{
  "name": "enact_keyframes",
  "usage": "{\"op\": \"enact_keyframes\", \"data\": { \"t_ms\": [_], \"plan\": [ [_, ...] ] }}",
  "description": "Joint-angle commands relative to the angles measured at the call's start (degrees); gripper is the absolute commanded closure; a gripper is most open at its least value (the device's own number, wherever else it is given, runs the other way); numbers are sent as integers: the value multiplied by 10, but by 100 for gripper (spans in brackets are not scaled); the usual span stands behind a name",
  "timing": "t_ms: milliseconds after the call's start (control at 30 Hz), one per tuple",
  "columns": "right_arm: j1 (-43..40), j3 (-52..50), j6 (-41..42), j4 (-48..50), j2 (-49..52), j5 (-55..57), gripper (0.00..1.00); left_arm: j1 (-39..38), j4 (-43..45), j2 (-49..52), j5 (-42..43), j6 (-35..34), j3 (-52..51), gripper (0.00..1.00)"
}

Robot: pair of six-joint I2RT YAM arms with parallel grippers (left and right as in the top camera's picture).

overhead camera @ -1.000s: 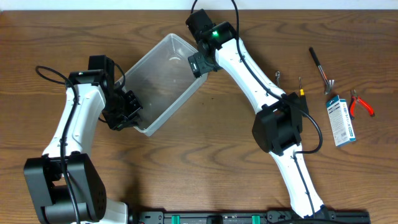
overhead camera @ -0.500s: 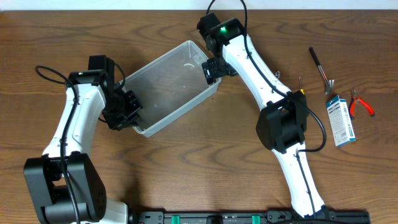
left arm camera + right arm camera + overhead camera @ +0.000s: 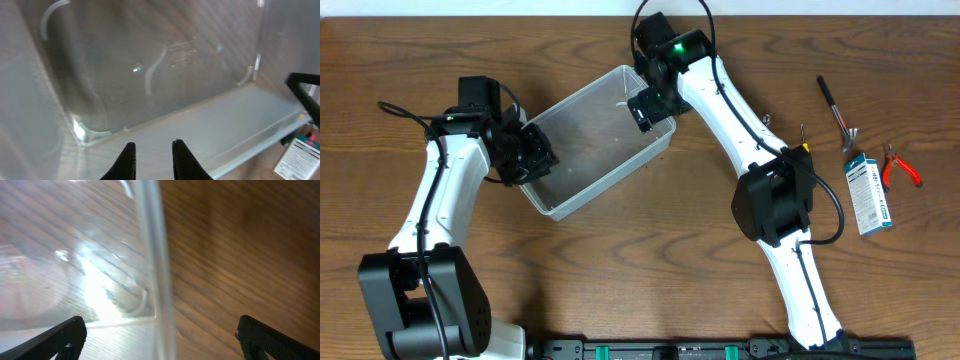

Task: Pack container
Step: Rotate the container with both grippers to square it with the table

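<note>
From overhead the container (image 3: 585, 140) lies askew on the table (image 3: 620, 270) between both arms; the left wrist view shows the left gripper (image 3: 152, 150) nearly closed at its wall, grip unclear; the right wrist view shows the right gripper (image 3: 160, 330) wide open, astride the rim.

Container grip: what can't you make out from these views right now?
Left end effector: overhead, its own body covers the fingertips; the left wrist view crops the fingers at the bottom edge, so contact with the container is unclear.
Right end effector: the right wrist view is blurred; the rim runs between its open fingers, touch unclear.
Packet: print too small overhead.
</note>
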Motion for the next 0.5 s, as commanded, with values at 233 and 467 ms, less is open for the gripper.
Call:
{"op": "enact_keyframes", "data": {
  "t_ms": [233,467],
  "plan": [
    [3,3,-50,28,-7,-36,20,0,24,-11,27,24,21,73],
    [3,3,-50,38,-7,-33,54,0,22,-20,27,24,21,72]
  ]
}}
